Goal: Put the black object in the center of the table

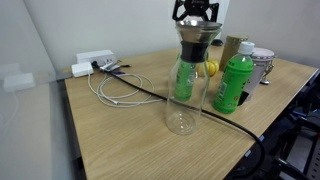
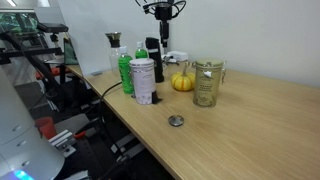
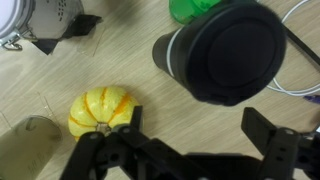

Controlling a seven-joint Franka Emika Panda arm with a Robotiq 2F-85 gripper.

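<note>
Spread pincer (image 3: pixel 192 138) seemingly above black object (image 3: pixel 225 50)

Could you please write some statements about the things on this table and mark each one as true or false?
1. The end effector is open and holds nothing. True.
2. The black object lies on its side. False: it stands upright on the table.
3. A small round cap lies alone on the table, apart from the other things. True.
4. The yellow object sits inside the glass jar. False: it rests on the table beside the jar.
</note>
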